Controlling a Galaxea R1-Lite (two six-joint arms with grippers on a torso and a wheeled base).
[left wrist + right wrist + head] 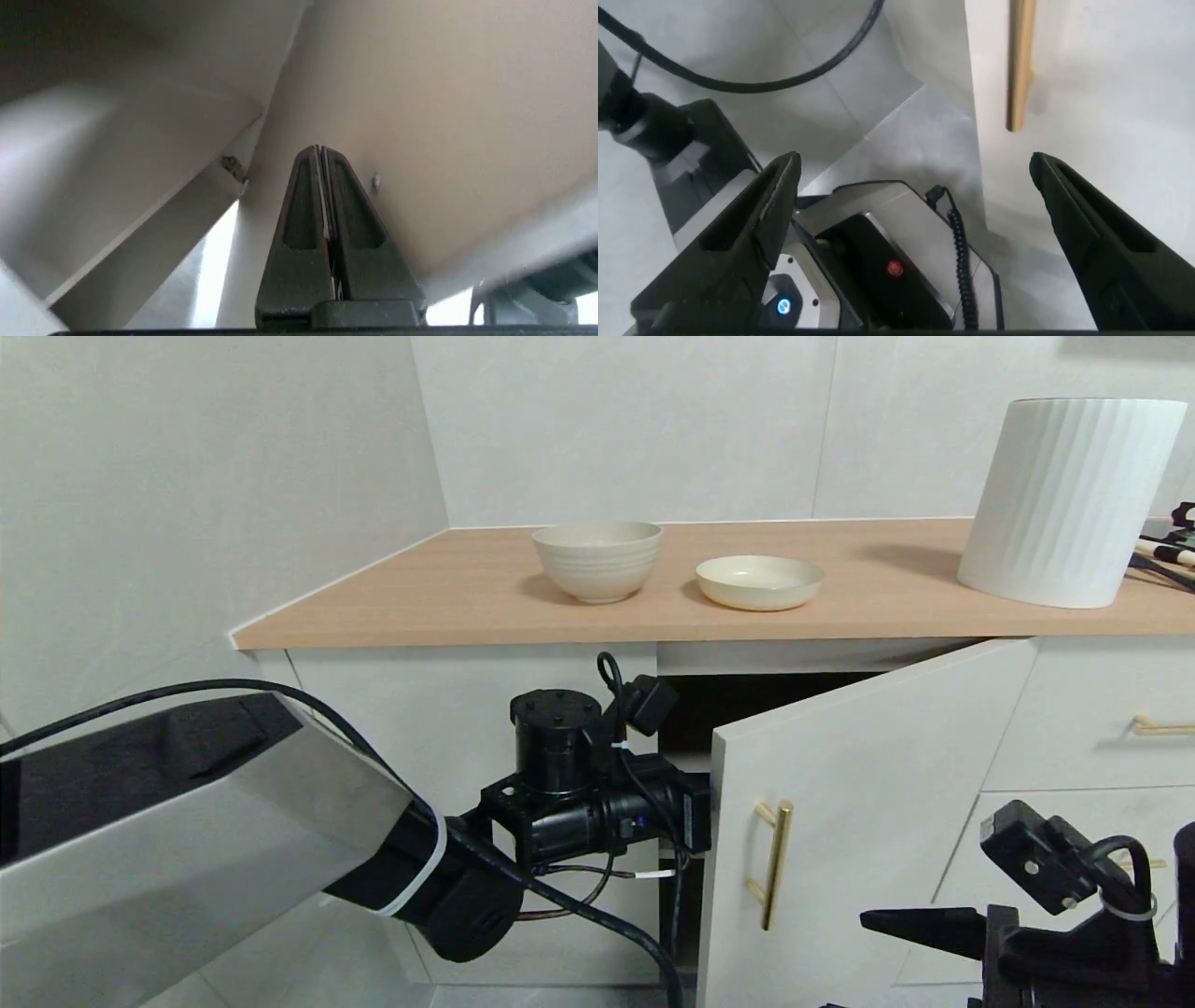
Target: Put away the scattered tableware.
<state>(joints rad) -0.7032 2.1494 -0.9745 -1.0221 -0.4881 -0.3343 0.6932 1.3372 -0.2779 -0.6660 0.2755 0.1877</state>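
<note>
**Tableware.** Cream bowl [597,560]: upright on the bench [420,593], towards its left end. Shallow cream dish [760,581]: just to the right of the bowl, apart from it. Neither one held, neither put away.

**Cupboard door** [859,784]. Under the bench, below the dish; hinged on the right, swung partly out, dark interior visible above its top edge. Brass handle [773,863] on the outer face, untouched.

**Left pincer** [320,159]. Closed on nothing, fingers pressed flat together, tucked in behind the door's free edge and close against a pale panel, probably the door's inner face.

**Right pincer** [915,196]. Spread wide, empty, low in front of the door with the handle just ahead.

**Step in hand, as judged.** Opening the cupboard, with the closed left pincer serving as a hook or pusher behind the door edge; no tableware handled.

**Next move, as judged.** Calls for a wider outward swing of the door, enough to clear a path to the inside. Then a grasp on the bowl or the dish by the rim, and a low carry into the cupboard without knocking the door.
</note>
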